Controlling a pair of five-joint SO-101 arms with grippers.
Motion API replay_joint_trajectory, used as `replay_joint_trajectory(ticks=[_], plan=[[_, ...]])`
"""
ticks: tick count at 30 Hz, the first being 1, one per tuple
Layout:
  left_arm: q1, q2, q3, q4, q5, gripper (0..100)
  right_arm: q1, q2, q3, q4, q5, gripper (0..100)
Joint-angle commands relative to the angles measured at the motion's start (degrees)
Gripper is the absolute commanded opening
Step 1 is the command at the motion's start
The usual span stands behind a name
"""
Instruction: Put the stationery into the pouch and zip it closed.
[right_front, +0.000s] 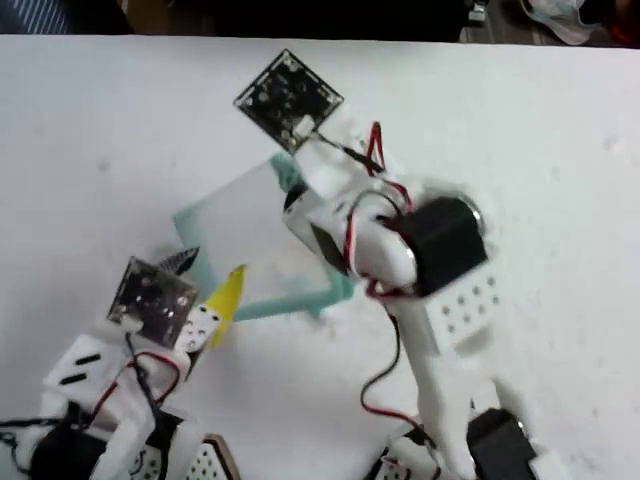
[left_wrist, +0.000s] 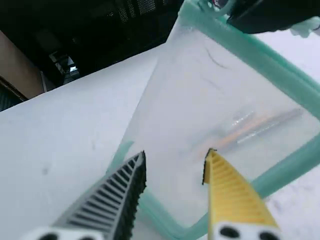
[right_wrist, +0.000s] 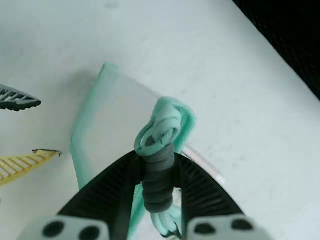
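**Position.** The pouch is held up by one corner, tilted, near the middle of the tabletop, well clear of the far edge. The stationery is lying on the tabletop under it, showing through the wall as a few slim sticks, one of them orange.

**Grippers.** The right gripper is clenching the zip pull at one corner of the pouch. The left gripper is hovering released over the opposite end, its grey finger and yellow finger spread apart and, as far as I can see, touching nothing. I cannot tell how far the zip is already run.

**Risks.** In my judgement the main hazard is the pouch travelling with the pull. Nothing is pinning the far end, so a tug along the zip is likely to drag the whole pouch across the smooth tabletop instead of closing it. The pull is being gripped on a soft cord, which may slip out or twist under load. A pen end lying near the zip line could also jam the slider once the stationery is inside.

**Materials.**
- The pouch is a frosted, translucent, flexible sheet, rectangular with rounded corners and edged in a mint-green band.
- The zip pull is a looped mint cord with a grey ribbed sleeve.
- The left gripper's fingers are tapered wedges with ribbed faces.
- The tabletop is white, plain and matt.
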Motion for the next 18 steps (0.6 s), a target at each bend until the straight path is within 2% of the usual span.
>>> replay_joint_trajectory(ticks=[1, 3, 8, 18], plan=[[-0.2, 0.0, -7.6, 4.2, -2.3, 28, -4.8, -6.9, 3.3, 1.1, 7.9, 1.6], [0.0, 0.0, -10.4, 6.2, -4.3, 31, -9.6, -11.6, 9.1, 1.1, 11.1, 1.6], [-0.3, 0.0, -14.9, 7.6, -7.8, 30, -18.1, -21.0, 23.1, 0.9, 16.4, 1.6], [-0.9, -0.2, -16.6, 14.2, -15.4, 30, -19.6, -29.7, 27.7, 1.0, 16.7, 1.6]])
